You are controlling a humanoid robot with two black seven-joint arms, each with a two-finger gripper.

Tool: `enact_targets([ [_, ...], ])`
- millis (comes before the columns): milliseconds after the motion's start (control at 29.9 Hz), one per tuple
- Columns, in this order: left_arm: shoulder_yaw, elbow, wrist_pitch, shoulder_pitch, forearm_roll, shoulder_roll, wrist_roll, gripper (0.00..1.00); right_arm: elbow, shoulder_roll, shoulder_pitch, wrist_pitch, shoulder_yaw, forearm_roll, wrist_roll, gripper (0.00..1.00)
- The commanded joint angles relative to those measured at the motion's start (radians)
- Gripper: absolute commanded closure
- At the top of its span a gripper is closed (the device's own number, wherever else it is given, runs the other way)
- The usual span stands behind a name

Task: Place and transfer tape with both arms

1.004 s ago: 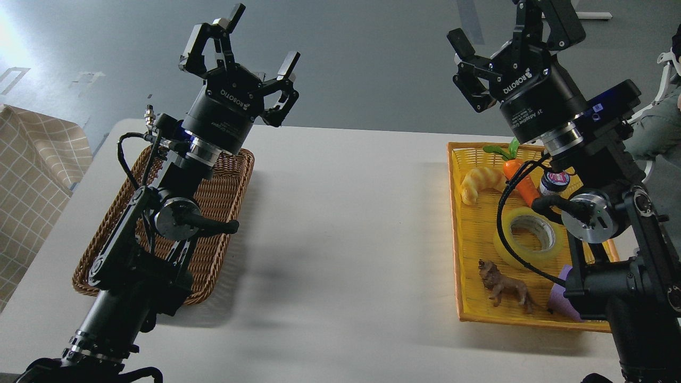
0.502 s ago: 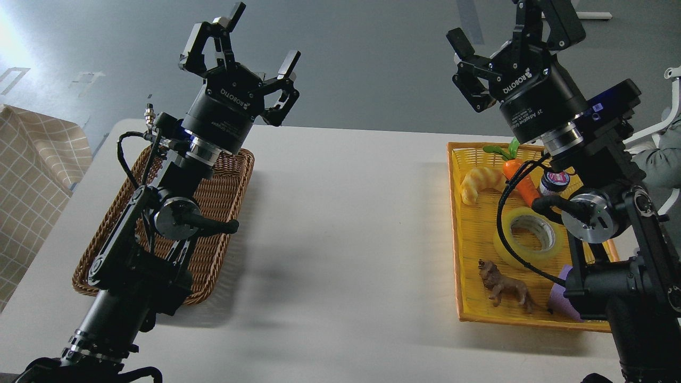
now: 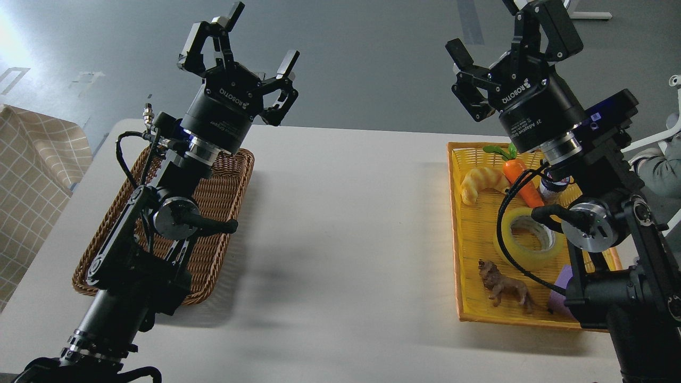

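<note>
The tape (image 3: 524,242), a wide translucent yellow roll with a pale core, lies flat in the yellow tray (image 3: 458,229) at the right, partly behind my right arm's cable. My right gripper (image 3: 503,32) is open and empty, held high above the tray's far end. My left gripper (image 3: 260,34) is open and empty, held high above the far end of the brown wicker basket (image 3: 223,186) at the left.
The yellow tray also holds a croissant (image 3: 481,183), a toy carrot (image 3: 521,178), a small jar (image 3: 548,189), a brown lion figure (image 3: 503,287) and a purple foam block (image 3: 561,284). A white table (image 3: 346,239) bears both containers. A checked cloth (image 3: 32,181) lies at far left.
My right arm has shifted slightly down, uncovering more of the carrot. The left arm has barely moved. The tape has not moved.
</note>
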Motion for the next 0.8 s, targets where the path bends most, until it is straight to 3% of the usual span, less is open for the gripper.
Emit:
enact_targets([
  [0, 0.0, 0.0, 0.0, 0.0, 0.0, 0.0, 0.0, 0.02, 0.0, 0.0, -0.001, 0.002, -0.001, 0.0, 0.0, 0.0],
  [502, -0.005, -0.001, 0.0, 0.0, 0.0, -0.007, -0.002, 0.02, 0.0, 0.0, 0.0, 0.002, -0.005, -0.001, 0.002, 0.0],
  [770, -0.005, -0.001, 0.0, 0.0, -0.001, -0.011, -0.034, 0.02, 0.0, 0.0, 0.004, 0.0, -0.004, -0.001, 0.002, 0.0],
])
